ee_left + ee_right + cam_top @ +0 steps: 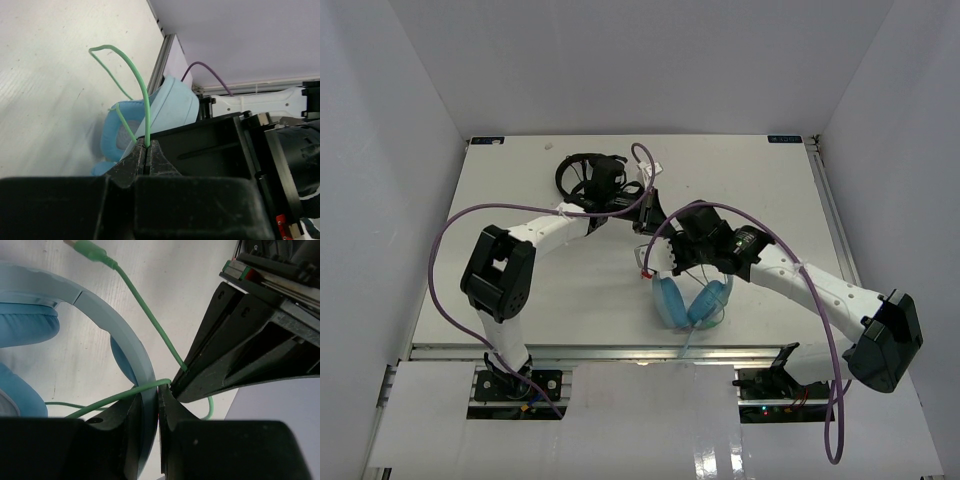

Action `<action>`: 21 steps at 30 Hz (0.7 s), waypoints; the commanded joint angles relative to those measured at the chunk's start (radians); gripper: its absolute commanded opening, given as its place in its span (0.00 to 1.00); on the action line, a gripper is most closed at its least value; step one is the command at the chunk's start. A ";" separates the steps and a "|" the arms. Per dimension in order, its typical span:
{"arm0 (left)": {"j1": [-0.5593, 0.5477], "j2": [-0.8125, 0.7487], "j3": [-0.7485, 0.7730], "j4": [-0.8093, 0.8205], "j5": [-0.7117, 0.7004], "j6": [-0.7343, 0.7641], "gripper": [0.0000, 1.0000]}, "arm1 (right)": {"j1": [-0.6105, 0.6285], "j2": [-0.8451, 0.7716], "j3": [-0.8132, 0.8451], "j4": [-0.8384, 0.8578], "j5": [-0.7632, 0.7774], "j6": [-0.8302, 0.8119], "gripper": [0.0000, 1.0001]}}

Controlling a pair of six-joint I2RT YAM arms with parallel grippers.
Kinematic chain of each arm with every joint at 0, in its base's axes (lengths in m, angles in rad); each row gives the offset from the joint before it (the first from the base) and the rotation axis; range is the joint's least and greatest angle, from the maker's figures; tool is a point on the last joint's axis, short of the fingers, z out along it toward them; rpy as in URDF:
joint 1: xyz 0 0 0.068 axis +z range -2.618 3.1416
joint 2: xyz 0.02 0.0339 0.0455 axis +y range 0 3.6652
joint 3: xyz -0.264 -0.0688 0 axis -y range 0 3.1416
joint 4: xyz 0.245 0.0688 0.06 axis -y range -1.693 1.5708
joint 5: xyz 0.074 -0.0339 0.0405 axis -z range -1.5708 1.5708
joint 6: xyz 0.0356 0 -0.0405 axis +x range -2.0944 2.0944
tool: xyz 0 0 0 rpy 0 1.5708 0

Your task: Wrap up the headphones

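The light blue headphones [692, 300] hang above the table's near middle, cups toward the front edge. My right gripper [159, 395] is shut on their wide band [100, 305], gripping it edge-on. The thin green cable [145, 315] runs from its plug [86, 248] down across the band, right by the right jaws. My left gripper [146, 145] is shut on that cable [142, 85], which loops up above its jaws in front of a blue cup [170, 105]. In the top view the left gripper [652, 228] and right gripper [678, 262] meet just behind the headphones.
Smaller black headphones [588, 180] lie at the back of the table [520, 200], beside the left arm. Purple arm cables [450, 240] arc over both arms. White walls enclose the table on three sides.
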 commanded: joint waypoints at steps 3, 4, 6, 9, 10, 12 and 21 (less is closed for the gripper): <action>-0.017 0.002 0.036 -0.254 -0.031 0.184 0.00 | -0.029 -0.025 0.072 0.028 0.013 0.002 0.08; -0.017 0.001 0.035 -0.270 -0.039 0.197 0.00 | -0.031 -0.028 0.072 0.028 0.015 0.002 0.08; -0.017 -0.005 0.035 -0.296 -0.052 0.217 0.00 | -0.037 -0.032 0.072 0.028 0.020 0.001 0.08; -0.017 -0.014 0.037 -0.318 -0.062 0.235 0.00 | -0.050 -0.038 0.067 0.035 0.028 -0.004 0.08; -0.017 -0.015 0.039 -0.326 -0.062 0.241 0.00 | -0.053 -0.041 0.065 0.038 0.033 -0.005 0.08; -0.017 -0.018 0.042 -0.342 -0.060 0.251 0.00 | -0.065 -0.044 0.061 0.057 0.056 -0.004 0.08; -0.013 -0.085 0.008 -0.408 -0.131 0.291 0.00 | -0.139 -0.052 0.110 0.120 0.129 0.065 0.08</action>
